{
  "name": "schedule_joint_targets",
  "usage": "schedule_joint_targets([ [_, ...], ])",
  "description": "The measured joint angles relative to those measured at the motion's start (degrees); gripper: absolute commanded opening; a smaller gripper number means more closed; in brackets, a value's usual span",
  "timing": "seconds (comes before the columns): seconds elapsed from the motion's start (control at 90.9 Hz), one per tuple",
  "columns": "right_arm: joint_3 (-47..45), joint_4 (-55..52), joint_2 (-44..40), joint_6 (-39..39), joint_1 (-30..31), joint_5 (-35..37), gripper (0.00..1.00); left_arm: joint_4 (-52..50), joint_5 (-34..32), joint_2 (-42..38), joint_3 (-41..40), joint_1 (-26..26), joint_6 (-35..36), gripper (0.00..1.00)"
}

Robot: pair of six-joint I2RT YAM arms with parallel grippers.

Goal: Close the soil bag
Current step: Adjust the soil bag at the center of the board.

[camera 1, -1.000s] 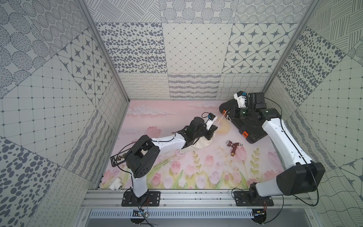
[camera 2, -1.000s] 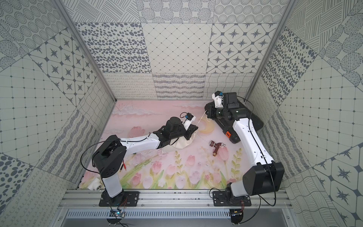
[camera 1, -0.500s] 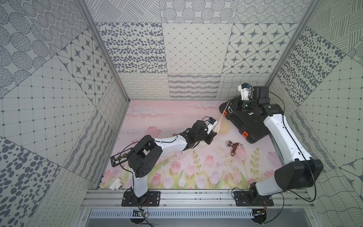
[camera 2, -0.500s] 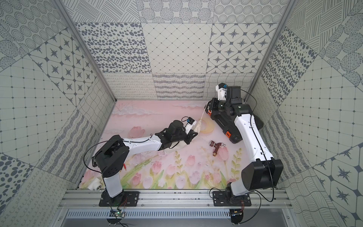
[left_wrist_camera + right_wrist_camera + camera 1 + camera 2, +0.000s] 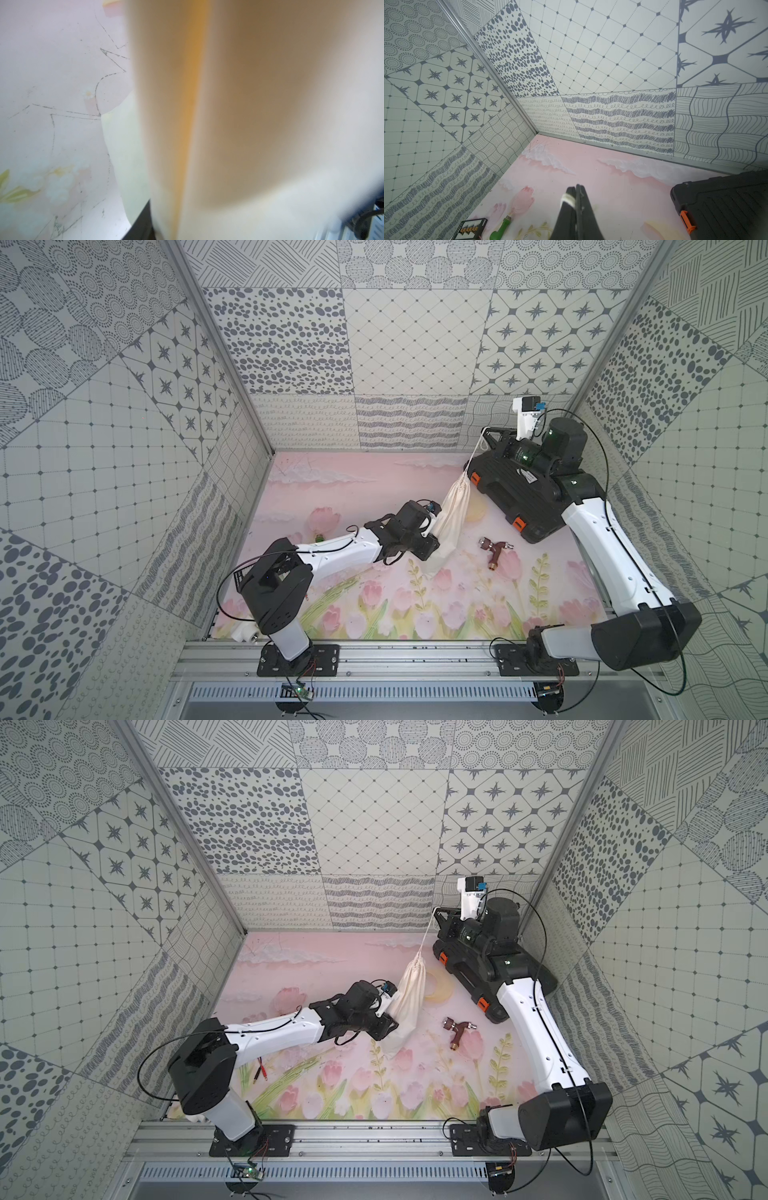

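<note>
The soil bag (image 5: 451, 518) (image 5: 409, 998), a cream cloth pouch, hangs stretched and tilted with its bottom corner near the floor mat. Its neck is gathered tight. A thin white cord (image 5: 473, 456) (image 5: 424, 940) runs taut from the neck up to my right gripper (image 5: 485, 432) (image 5: 576, 187), which is shut on the cord. My left gripper (image 5: 434, 545) (image 5: 388, 1029) sits against the bag's lower part. Blurred cloth of the bag (image 5: 249, 104) fills the left wrist view. Only one black finger (image 5: 143, 224) shows there, so the jaw gap is hidden.
A black ribbed hard case (image 5: 515, 493) lies at the back right under my right arm. A brown tap fitting (image 5: 494, 551) lies right of the bag, a yellow moon printed on the mat behind it. A green-handled tool (image 5: 500, 228) and a small parts tray (image 5: 471, 227) lie at the left.
My right gripper has risen and moved back with the cord, pulling it taut. The bag has gone from lying under my left gripper to hanging stretched, neck cinched.
</note>
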Motion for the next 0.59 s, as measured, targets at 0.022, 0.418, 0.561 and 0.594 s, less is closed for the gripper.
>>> schedule_joint_targets([
  [0.022,-0.4,0.7,-0.3,0.0,0.2,0.0,0.0,-0.2,0.0,-0.9,-0.4,0.0,-0.1,0.48],
  [0.418,-5.9,9.5,-1.7,0.3,6.3,0.5,0.0,4.0,0.0,-13.6,-10.7,0.0,-4.3,0.73],
  [0.561,-8.0,12.3,-1.2,0.5,10.8,1.1,0.0,7.9,-1.0,-14.6,-11.5,0.0,-4.8,0.79],
  [0.594,-8.1,12.7,-0.9,0.5,11.8,1.4,0.0,9.1,-1.3,-14.5,-11.5,0.0,-5.0,0.79],
])
